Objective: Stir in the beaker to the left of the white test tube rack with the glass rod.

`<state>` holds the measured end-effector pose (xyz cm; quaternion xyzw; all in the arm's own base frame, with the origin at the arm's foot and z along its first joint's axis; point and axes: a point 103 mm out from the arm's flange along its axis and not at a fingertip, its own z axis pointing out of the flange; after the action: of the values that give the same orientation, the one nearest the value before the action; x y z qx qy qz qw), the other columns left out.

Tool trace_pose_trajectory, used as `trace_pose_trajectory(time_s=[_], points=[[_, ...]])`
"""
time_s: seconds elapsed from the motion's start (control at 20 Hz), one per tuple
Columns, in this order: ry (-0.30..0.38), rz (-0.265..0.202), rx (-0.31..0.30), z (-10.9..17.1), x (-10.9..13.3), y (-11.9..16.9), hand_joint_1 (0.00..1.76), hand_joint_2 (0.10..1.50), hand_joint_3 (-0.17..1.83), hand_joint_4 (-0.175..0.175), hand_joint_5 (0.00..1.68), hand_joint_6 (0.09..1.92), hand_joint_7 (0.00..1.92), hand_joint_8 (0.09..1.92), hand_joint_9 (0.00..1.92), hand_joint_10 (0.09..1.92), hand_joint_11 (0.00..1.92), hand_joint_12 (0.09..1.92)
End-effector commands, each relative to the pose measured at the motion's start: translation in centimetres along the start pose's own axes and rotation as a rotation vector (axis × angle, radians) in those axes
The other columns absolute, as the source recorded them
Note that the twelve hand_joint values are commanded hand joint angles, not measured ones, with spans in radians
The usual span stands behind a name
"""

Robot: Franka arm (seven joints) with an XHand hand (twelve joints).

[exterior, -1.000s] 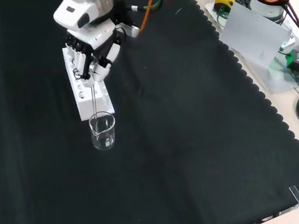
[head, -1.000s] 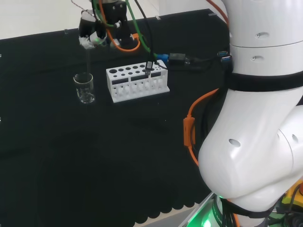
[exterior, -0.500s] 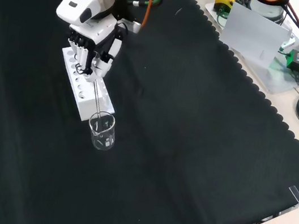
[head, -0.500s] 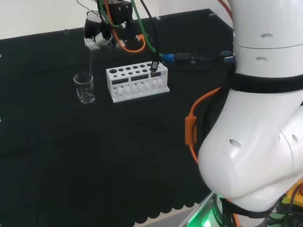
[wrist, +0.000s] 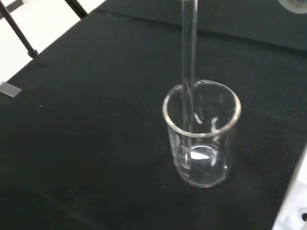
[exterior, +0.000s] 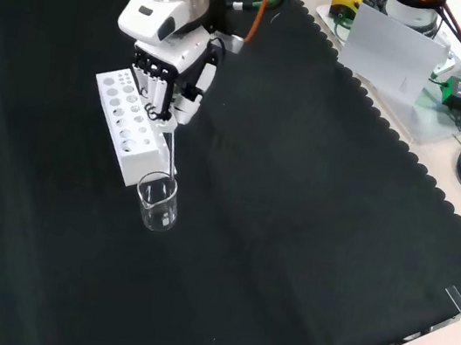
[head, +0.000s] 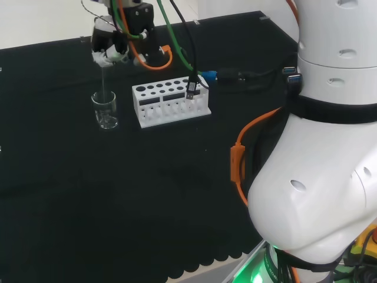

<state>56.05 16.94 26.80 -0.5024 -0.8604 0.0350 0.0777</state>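
black cloth covered the bench, w/ the beaker (head: pixel 105 109) standing toward its far edge in the head view, just left of the white test tube rack (head: pixel 171 102), and the hand (head: pixel 109 42) above it had fingers curled round the glass rod (wrist: pixel 188 72), held upright so its tip sat inside the beaker for stirring, the hand having swung leftward vs half a sec earlier.
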Motion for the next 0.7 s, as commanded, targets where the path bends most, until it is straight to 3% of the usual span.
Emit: trace_pose_trajectory(time_s=[0.05,0.4,0.7], points=[[0.004,-0.02,-0.011,0.1,2.1,0.1,1.31,1.06,-0.04,-0.175,1.08,0.6,1.25,0.84,1.71,0.46,1.56,0.7],[0.02,-0.026,0.015,0.2,0.9,1.7,1.31,1.06,-0.04,-0.175,1.08,0.59,1.25,0.84,1.71,0.46,1.56,0.7],[0.017,-0.032,-0.015,-0.4,-1.0,2.9,1.31,1.06,-0.04,-0.175,1.08,0.59,1.25,0.84,1.71,0.46,1.56,0.7]])
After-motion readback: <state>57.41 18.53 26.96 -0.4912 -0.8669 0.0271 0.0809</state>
